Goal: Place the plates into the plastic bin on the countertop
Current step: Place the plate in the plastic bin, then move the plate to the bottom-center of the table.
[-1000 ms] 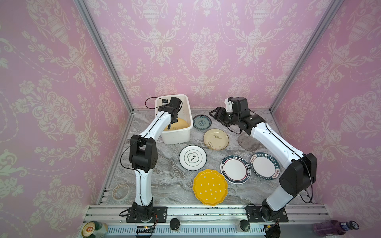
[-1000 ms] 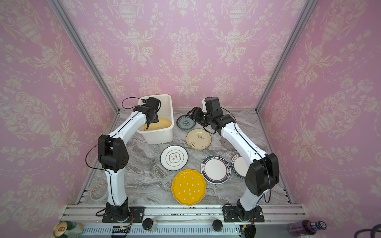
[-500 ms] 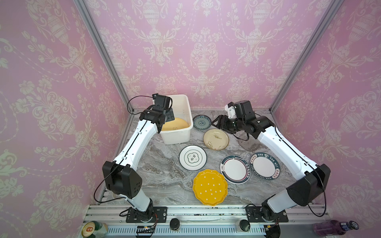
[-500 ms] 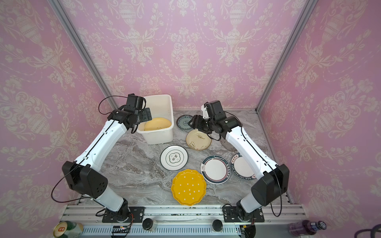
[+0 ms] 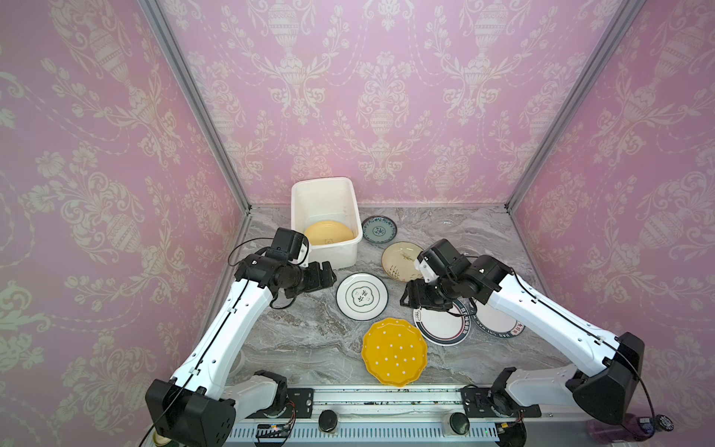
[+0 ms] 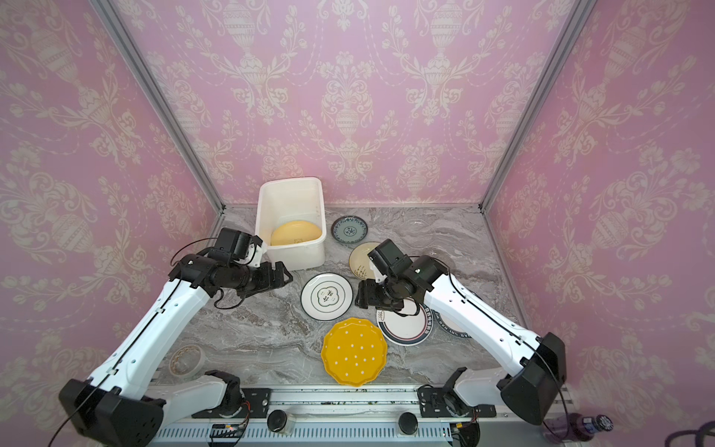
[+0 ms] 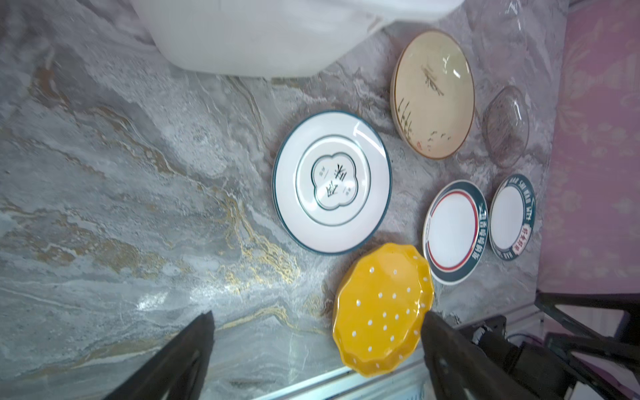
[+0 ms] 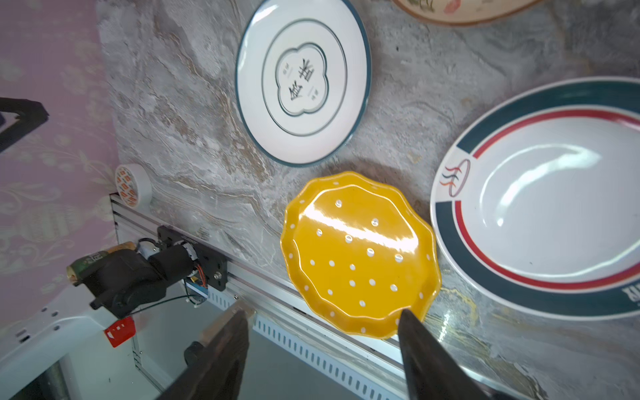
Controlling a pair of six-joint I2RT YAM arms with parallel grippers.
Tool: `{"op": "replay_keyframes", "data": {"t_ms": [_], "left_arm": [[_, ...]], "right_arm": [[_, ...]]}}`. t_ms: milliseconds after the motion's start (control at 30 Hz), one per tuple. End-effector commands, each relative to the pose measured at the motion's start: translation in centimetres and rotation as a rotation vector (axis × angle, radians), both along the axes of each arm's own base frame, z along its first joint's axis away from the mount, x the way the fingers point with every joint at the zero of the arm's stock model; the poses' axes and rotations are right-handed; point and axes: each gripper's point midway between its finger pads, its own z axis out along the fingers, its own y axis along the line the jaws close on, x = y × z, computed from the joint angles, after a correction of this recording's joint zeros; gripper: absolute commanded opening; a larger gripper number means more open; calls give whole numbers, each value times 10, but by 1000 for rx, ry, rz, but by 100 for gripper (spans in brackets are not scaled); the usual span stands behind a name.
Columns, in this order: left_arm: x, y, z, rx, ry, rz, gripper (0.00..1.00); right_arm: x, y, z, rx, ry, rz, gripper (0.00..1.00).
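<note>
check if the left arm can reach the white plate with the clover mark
Probably yes: the left gripper hangs open right beside the white clover plate, with only bare countertop between them.

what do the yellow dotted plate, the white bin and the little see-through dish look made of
The yellow plate: probably glazed ceramic, glossy, with bright glare streaks. The bin: plastic, matte white, with a soft rounded moulded rim. The small dish: glass or clear plastic, smoky tint; the surface beneath shows through.
</note>
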Motion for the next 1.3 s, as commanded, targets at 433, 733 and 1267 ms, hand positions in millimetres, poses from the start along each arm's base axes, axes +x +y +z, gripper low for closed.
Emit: {"op": "replay_keyframes", "data": {"t_ms": [433,733,1267], "left_arm": [[-66,-52,-74,-72,178,-316,97],[-68,-87,-98,-112,186,-451,97],[-71,-87,-133,-82,267,-479,95]], "right_arm": [[-54,-42,-109,-183,159,-128,72],[-58,-28,-134,-93,211,-164,73],[-55,-6,-147,-56,276,-147,73]]}}
